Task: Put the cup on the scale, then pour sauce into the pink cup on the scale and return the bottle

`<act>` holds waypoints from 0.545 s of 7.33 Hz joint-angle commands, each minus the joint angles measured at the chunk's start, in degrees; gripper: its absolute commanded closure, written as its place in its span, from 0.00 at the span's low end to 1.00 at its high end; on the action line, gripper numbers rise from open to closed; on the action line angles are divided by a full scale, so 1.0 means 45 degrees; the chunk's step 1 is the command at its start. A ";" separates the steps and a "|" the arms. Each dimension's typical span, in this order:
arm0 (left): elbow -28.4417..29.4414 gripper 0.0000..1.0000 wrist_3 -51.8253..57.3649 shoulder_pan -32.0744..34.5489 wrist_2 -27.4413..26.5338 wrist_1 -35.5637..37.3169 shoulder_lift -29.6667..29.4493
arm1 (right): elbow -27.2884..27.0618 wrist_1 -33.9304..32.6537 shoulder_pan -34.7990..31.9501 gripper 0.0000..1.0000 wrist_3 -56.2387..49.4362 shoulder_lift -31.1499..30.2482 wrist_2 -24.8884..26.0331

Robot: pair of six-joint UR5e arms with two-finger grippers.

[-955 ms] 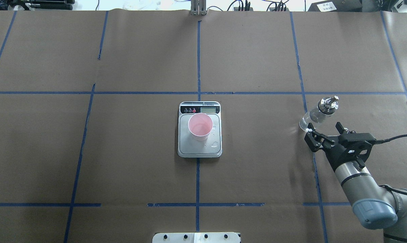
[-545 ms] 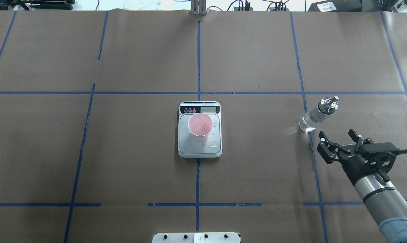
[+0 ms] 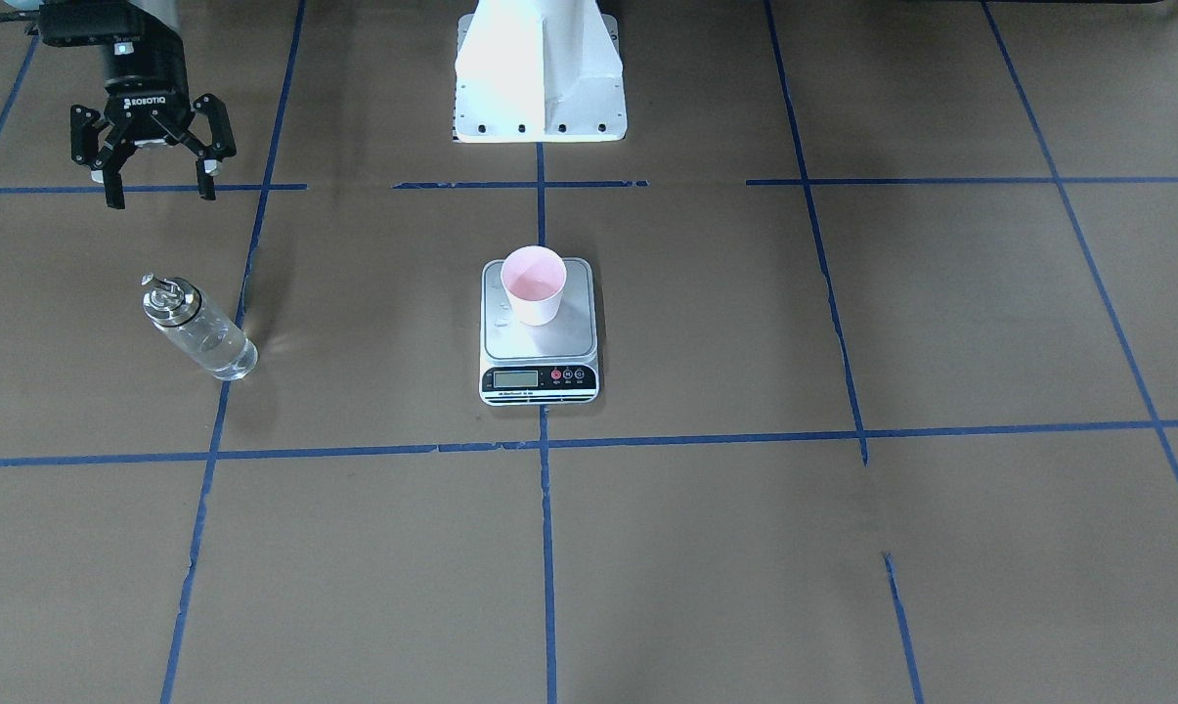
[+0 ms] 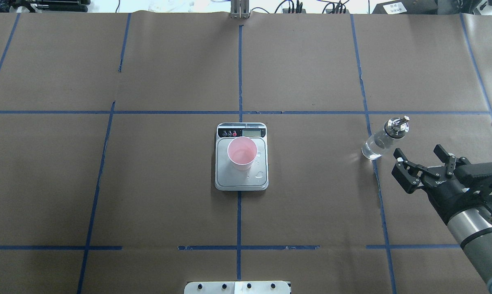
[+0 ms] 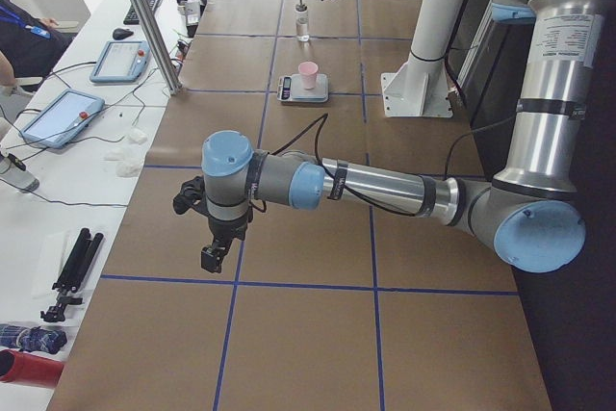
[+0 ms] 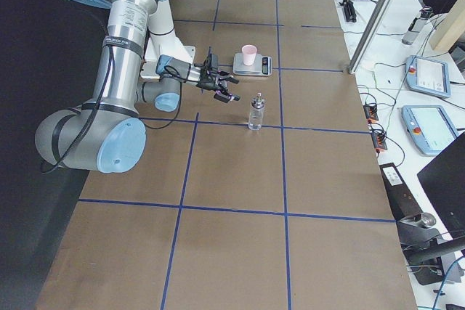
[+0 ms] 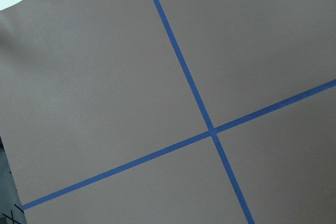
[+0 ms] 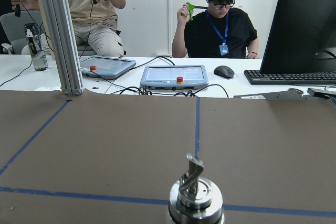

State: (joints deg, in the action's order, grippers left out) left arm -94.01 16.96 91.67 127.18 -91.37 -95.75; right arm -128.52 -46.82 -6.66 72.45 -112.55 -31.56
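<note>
The pink cup point(image 4: 242, 153) stands upright on the silver scale point(image 4: 237, 181) at the table's middle, also in the front view point(image 3: 533, 284) on the scale point(image 3: 549, 344). A few clear droplets lie on the platform beside the cup. The clear glass bottle point(image 4: 381, 141) with a silver spout stands upright and free on the table at the right, holding clear sauce. My right gripper point(image 4: 419, 152) is open and empty, a short way in front of the bottle point(image 3: 197, 332), apart from it. The right wrist view shows the spout cap point(image 8: 195, 195). My left gripper point(image 5: 217, 252) shows only in the exterior left view, open and empty.
Blue tape lines point(image 4: 239, 73) grid the brown paper table. The robot's white base point(image 3: 540, 73) is in front of the scale. An aluminium post point(image 8: 60, 30), teach pendants point(image 8: 174, 76) and two operators point(image 8: 220, 19) are beyond the far edge.
My right gripper, open throughout, has drawn back from the bottle toward the robot and to the right. The bottle, cup and scale have not moved.
</note>
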 commanded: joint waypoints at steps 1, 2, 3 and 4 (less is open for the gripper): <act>0.0013 0.00 0.0000 0.0000 0.0000 -0.0009 -0.0011 | -0.0737 -0.0671 -0.1187 0.00 -0.1210 0.0129 -0.0772; 0.0013 0.00 0.0000 0.0000 0.0000 -0.0009 0.0008 | -0.0777 -0.0710 -0.2376 0.00 -0.1856 0.0593 -0.2074; -0.0006 0.00 0.0000 0.0000 0.0000 0.0010 0.0009 | -0.0680 -0.0884 -0.3954 0.00 -0.2114 0.1120 -0.3828; -0.0006 0.00 0.0000 0.0000 0.0019 0.0010 -0.0011 | -0.0641 -0.1388 -0.6251 0.00 -0.3006 0.1957 -0.6746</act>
State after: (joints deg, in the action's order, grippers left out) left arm -94.00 16.96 91.67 127.20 -91.35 -95.75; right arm -131.61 -51.05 -23.85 62.83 -107.63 -48.62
